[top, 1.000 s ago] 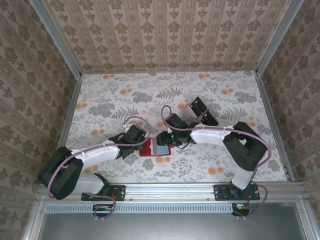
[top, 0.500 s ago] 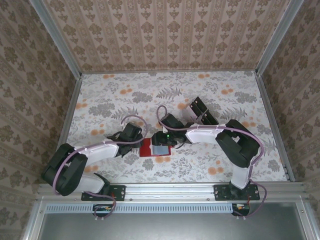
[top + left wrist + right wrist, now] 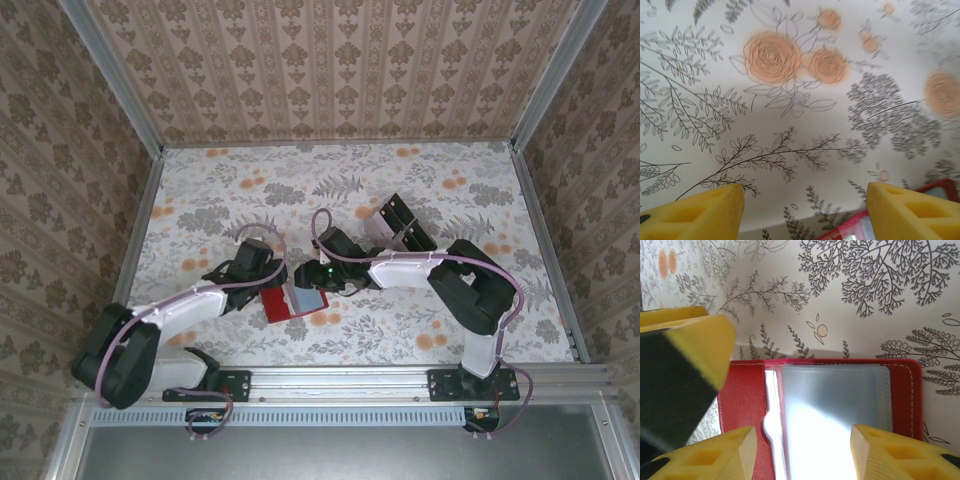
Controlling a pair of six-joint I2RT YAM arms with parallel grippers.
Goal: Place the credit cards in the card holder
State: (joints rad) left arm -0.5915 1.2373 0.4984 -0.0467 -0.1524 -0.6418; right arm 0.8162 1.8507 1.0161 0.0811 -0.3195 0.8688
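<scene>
Card holder [image 3: 277, 305] lies open near the table's [image 3: 200, 190] near edge, with wide bare surface beyond. Left gripper [image 3: 805, 210], jaws apart on nothing, hovers at its left corner. Right gripper [image 3: 802, 455] straddles its clear sleeve [image 3: 835, 385], where glare hides any grip. A small box with black drawers sits right of mid-table.

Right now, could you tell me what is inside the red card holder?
The card holder holds a greyish clear sleeve, no card visible. Glare whitens its near part, hiding anything there.

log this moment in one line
left gripper open at card holder edge | right gripper open above card holder | small box with black drawers apart, farther back
</scene>
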